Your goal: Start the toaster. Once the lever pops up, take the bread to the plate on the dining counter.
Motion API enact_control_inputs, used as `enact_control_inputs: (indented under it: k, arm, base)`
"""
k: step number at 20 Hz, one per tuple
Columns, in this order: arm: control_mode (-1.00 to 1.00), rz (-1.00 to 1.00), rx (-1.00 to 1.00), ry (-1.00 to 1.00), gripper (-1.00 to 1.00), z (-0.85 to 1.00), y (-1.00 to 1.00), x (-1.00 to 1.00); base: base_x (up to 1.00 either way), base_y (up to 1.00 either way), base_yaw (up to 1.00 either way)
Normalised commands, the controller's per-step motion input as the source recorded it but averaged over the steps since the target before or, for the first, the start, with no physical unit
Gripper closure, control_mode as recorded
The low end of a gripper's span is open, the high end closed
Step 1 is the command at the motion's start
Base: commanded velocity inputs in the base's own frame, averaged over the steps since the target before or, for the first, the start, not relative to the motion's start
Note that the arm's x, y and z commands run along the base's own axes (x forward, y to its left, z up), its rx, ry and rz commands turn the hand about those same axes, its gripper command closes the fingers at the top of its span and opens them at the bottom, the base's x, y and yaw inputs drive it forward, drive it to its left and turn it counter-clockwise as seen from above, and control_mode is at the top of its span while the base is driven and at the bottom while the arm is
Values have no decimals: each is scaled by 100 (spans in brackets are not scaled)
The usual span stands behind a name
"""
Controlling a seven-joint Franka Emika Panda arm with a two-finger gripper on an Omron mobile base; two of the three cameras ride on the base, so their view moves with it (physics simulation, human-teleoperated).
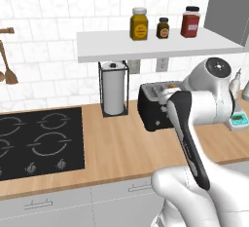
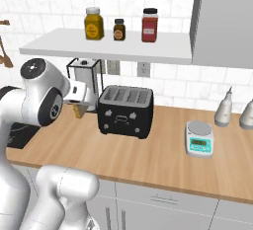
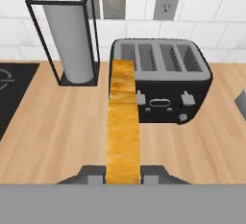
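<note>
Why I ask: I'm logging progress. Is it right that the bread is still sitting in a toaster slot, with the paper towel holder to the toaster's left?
Not quite. The bread is out of the toaster, held edge-on between the jaws of the gripper, as the hand view shows. The paper towel holder does stand to the toaster's left.

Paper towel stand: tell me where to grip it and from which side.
Grip a top bar of the paper towel stand's black frame, coming from the front: it stands upright, its thin bars suit a pinch, and the toaster stands beside it. The hand holds the bread now.
</note>
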Motion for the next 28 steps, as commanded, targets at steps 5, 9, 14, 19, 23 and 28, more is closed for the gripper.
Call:
enact_control_inputs:
  k: [5, 9, 14, 19, 23, 28]
  arm:
    - [-100, 0, 0, 4, 100, 15, -1, -41]
    - [-100, 0, 0, 1, 100, 0, 0, -26]
    - [-100, 0, 2, 0, 100, 0, -7, -28]
    - [-100, 0, 5, 0, 100, -7, -17, -15]
    - [-100, 0, 0, 0, 100, -11, -1, -13]
    - [-100, 0, 0, 0, 100, -6, 0, -2]
  base:
    - [0, 0, 0]
    - [0, 0, 0]
    - [0, 0, 0]
    - [0, 0, 0]
    - [0, 0, 0]
    - [0, 0, 0]
